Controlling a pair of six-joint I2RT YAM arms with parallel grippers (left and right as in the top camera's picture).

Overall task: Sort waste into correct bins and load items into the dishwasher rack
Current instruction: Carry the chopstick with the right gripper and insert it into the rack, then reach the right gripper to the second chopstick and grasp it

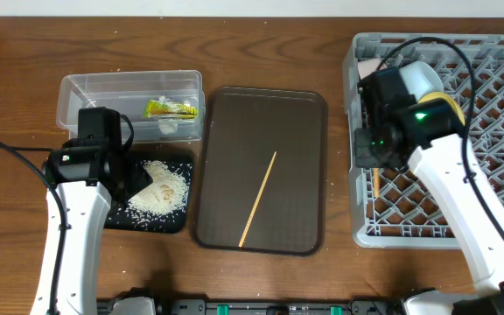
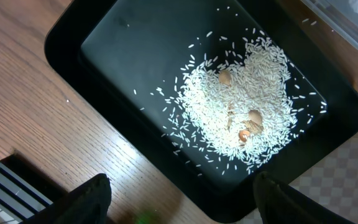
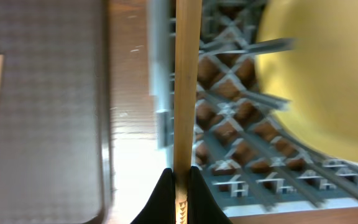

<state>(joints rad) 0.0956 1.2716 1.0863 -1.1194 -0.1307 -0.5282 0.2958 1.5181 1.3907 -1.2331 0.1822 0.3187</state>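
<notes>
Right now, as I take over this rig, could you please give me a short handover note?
Left gripper: open, empty, above the shallow black rectangular tray, which holds the white rice-like crumbs.
Right gripper: shut on one thin wooden chopstick, over the large grey plastic rack beside the round yellow plate.
Done: green-and-yellow wrapper in the clear plastic tub.
Left: seat held chopstick; fetch second chopstick from the brown serving tray. A pale bowl or cup is partly visible in the rack.
</notes>
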